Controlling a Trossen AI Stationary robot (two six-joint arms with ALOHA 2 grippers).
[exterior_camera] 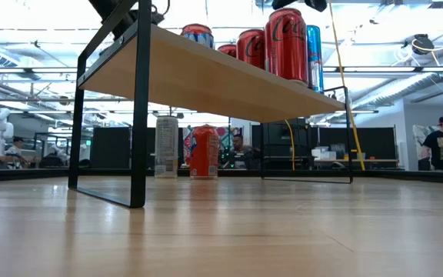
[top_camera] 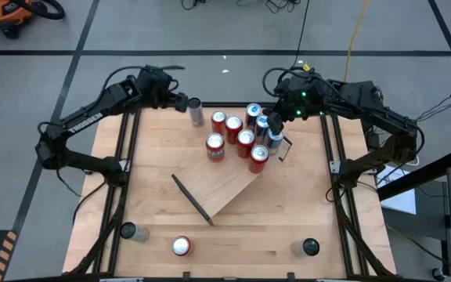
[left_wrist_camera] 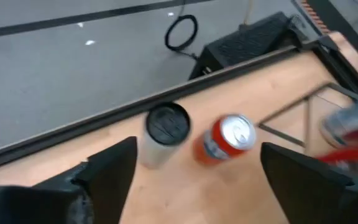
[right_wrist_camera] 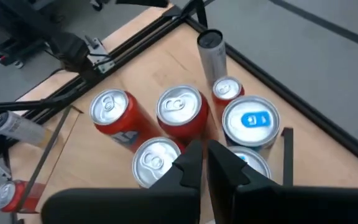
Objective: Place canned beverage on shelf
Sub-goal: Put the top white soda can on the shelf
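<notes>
Grey can (top_camera: 196, 112) stands on the worktop (top_camera: 155, 157) near its far edge, beside a red can (left_wrist_camera: 225, 139) and off the shelf (top_camera: 229, 188). Left pincer (top_camera: 180, 101) released beside it. Right pincer (right_wrist_camera: 204, 163) clenched above shelf cans.

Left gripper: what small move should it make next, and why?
Probably ease the left gripper forward around the grey can. Its fingers are open, and the can stands upright on the table just ahead, not yet on the shelf. An orange can stands close beside it.
</notes>
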